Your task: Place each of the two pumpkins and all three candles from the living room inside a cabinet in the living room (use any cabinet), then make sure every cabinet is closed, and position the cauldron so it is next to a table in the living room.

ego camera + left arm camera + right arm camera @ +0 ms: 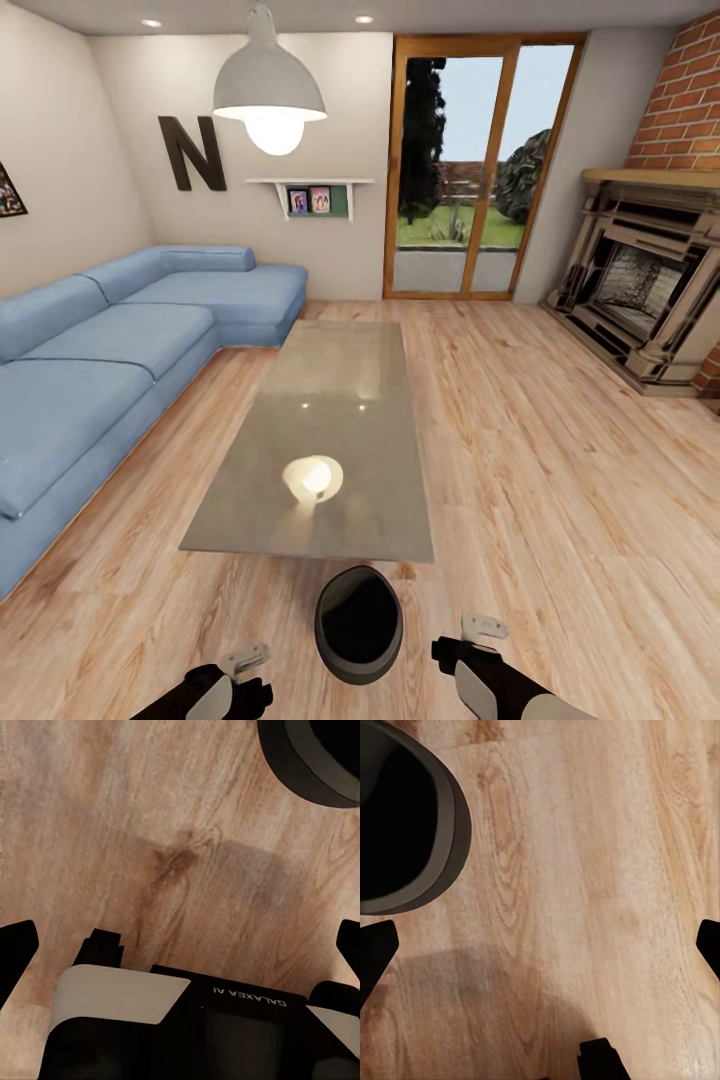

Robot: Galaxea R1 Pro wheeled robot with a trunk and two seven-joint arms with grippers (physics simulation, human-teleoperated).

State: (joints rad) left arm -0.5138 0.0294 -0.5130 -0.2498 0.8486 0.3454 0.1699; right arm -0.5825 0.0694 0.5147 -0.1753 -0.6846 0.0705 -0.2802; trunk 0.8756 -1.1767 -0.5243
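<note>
Dark cauldron on floor just beside table — placement step looks done (judgement). Left gripper, right gripper wide apart, empty — next: find pumpkins, candles.

The room is bright and evenly lit. A glowing pendant lamp hangs at twelve o'clock, and daylight enters through the glass door at one o'clock. The lamp's glare reflects as a white patch on the glossy table top. Straight lines bow toward the head view's edges. In both wrist views soft grey shadows lie on the wooden floor, slightly blurred.
</note>
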